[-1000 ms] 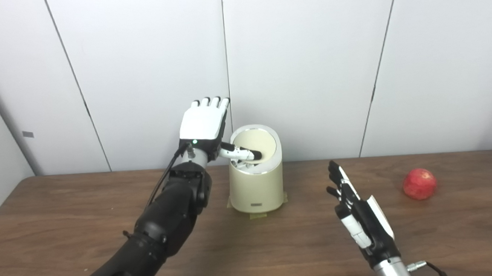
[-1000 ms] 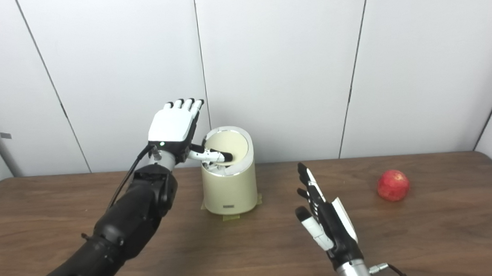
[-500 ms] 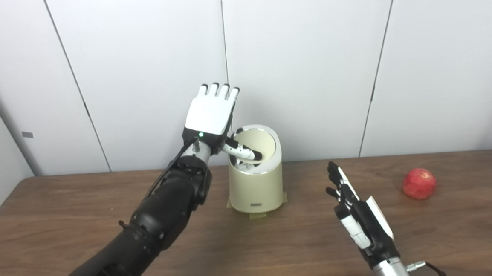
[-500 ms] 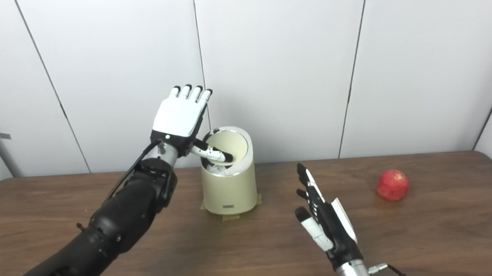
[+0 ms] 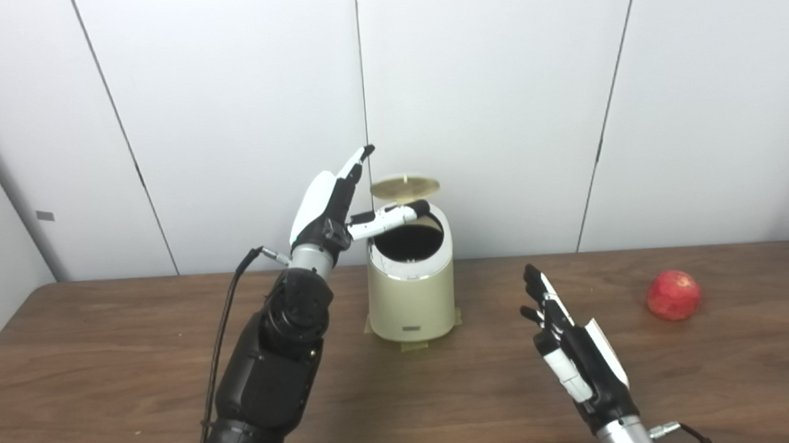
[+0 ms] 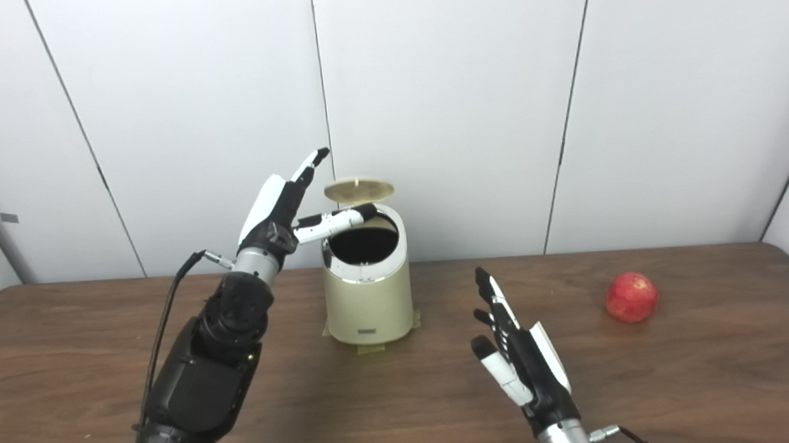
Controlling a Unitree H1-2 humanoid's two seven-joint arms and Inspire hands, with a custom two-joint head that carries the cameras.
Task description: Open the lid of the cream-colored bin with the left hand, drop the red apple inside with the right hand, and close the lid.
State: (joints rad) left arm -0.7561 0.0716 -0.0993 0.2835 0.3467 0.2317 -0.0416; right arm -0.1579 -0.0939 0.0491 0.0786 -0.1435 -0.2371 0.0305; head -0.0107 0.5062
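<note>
On the table (image 5: 104, 403): a cream bin, a red apple, and both arms that come in from the bottom edge.
Bin (image 5: 411, 301): it stands upright near the back edge of the table, about in the middle, close to the white wall (image 5: 496, 92). Its round mouth is dark and uncovered. A small label is low on its front, and a piece of tape shows under its base.
Lid (image 5: 405, 186): it is raised above the back of the bin mouth, nearly level, with the underside toward the camera.
Left hand (image 5: 328, 208): it is just left of the bin, at the height of the lid. The fingers (image 5: 357, 163) are straight and point up and a little to the right. The thumb (image 5: 389, 216) reaches sideways over the bin rim, and its dark tip is under the front edge of the lid. The hand is spread and grasps nothing; the thumb is only close to the lid.
Right hand (image 5: 570, 348): it is over the table, right of the bin and well apart from it. Its fingers are straight, spread a little, pointing away from the robot. It holds nothing.
Apple (image 5: 674, 295): it lies on the table far to the right, well apart from the right hand and from the bin.
</note>
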